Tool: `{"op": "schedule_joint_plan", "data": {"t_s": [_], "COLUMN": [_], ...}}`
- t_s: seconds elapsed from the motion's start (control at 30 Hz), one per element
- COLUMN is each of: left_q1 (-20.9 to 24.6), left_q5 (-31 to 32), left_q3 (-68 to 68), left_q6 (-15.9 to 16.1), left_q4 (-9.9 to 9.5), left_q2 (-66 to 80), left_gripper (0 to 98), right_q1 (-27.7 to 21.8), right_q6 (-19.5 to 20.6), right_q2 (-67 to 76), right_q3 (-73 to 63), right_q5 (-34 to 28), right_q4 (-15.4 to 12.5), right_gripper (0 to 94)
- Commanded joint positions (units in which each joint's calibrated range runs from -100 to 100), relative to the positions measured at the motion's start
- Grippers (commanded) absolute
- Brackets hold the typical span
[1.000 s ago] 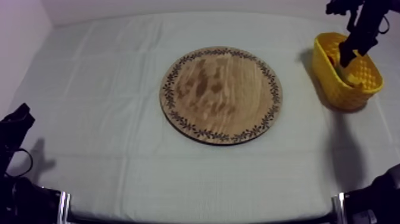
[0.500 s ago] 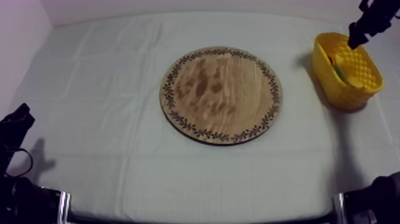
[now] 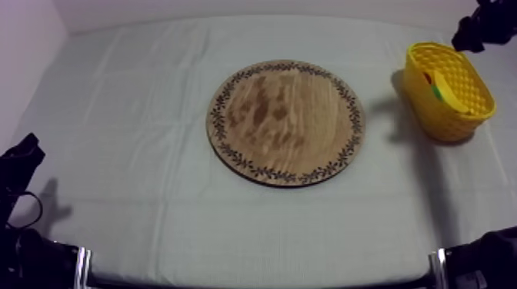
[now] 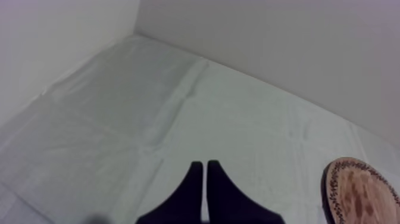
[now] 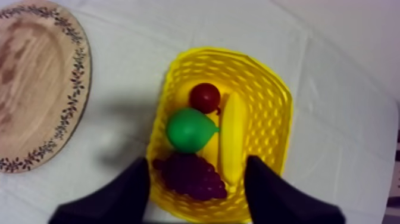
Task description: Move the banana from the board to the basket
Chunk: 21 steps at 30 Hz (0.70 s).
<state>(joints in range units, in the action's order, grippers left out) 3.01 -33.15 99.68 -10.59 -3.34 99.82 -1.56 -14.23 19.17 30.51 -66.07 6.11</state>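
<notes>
Already in the basket: banana beside three other fruit

Seen from above, the yellow basket (image 3: pixel 452 123) at the frame's right hides most of its load behind its wall, and the upper right corner cuts off the right gripper (image 3: pixel 478 31). Its wrist view shows the fingers spread wide, gripping nothing, over the basket, where the banana (image 5: pixel 232 134) lies against the pear (image 5: pixel 189 130), near the grapes (image 5: pixel 190 176) and the small red fruit (image 5: pixel 205 97). The wooden board (image 3: pixel 285 123) sits mid-frame. The left gripper (image 4: pixel 203 168) is pressed together on nothing.

Soft, fairly bright light fell from overhead, at about two o'clock, and kept the cloth (image 3: pixel 154 115) pale. The yellow basket (image 3: pixel 450 92) threw a dim shadow toward eight o'clock. The board (image 3: pixel 285 121) showed a thin dark rim at six o'clock.
</notes>
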Motion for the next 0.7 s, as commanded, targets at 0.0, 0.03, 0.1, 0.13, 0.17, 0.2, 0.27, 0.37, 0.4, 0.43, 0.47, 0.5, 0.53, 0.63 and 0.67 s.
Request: {"op": "schedule_joint_plan", "data": {"t_s": [0.0,0.03,0.1,0.13,0.17,0.2,0.27,0.37,0.4,0.43,0.47,0.5,0.53,0.63,0.67], "left_q1": [-0.01,-0.01,-0.01,-0.01,-0.01,-0.01,-0.01,-0.01,-0.01,-0.01,-0.01,-0.01,-0.01,-0.01,-0.01], "left_q5": [0.01,0.01,0.01,0.01,0.01,0.01,0.01,0.01,0.01,0.01,0.01,0.01,0.01,0.01,0.01], "left_q3": [-0.01,-0.01,-0.01,-0.01,-0.01,-0.01,-0.01,-0.01,-0.01,-0.01,-0.01,-0.01,-0.01,-0.01,-0.01], "left_q6": [0.02,0.02,0.02,0.02,0.02,0.02,0.02,0.02,0.02,0.02,0.02,0.02,0.02,0.02,0.02], "left_q4": [-0.01,-0.01,-0.01,-0.01,-0.01,-0.01,-0.01,-0.01,-0.01,-0.01,-0.01,-0.01,-0.01,-0.01,-0.01], "left_q2": [0.0,0.0,0.0,0.0,0.0,0.0,0.0,0.0,0.0,0.0,0.0,0.0,0.0,0.0,0.0], "left_gripper": [0.1,0.1,0.1,0.1,0.1,0.1,0.1,0.1,0.1,0.1,0.1,0.1,0.1,0.1,0.1], "right_q1": [0.69,1.16,2.13,2.55,2.9,3.23,3.9,4.66,4.88,5.08,5.29,5.55,5.96,7.32,7.64], "right_q6": [-0.13,-0.15,-0.48,-0.78,-1.0,-1.14,-1.4,-2.75,-3.33,-3.89,-4.36,-4.83,-5.24,-6.78,-7.4], "right_q2": [6.55,8.38,12.17,14.13,16.11,18.11,22.0,27.86,29.92,32.13,34.47,36.92,39.39,46.32,48.32], "right_q3": [5.31,6.89,10.39,12.28,14.23,16.2,19.9,24.8,26.4,28.06,29.78,31.56,33.3,38.38,39.98], "right_q5": [2.88,3.86,6.27,7.62,9.02,10.38,12.85,15.44,16.09,16.67,17.19,17.63,18.01,19.01,19.34], "right_q4": [-0.53,-0.73,-1.18,-1.49,-1.86,-2.2,-2.86,-4.41,-5.11,-5.8,-6.48,-7.16,-7.73,-9.25,-9.84], "right_gripper": [38.2,36.1,32.1,30.0,27.7,25.3,20.7,14.1,11.7,9.9,8.5,7.4,6.4,3.5,2.6]}}
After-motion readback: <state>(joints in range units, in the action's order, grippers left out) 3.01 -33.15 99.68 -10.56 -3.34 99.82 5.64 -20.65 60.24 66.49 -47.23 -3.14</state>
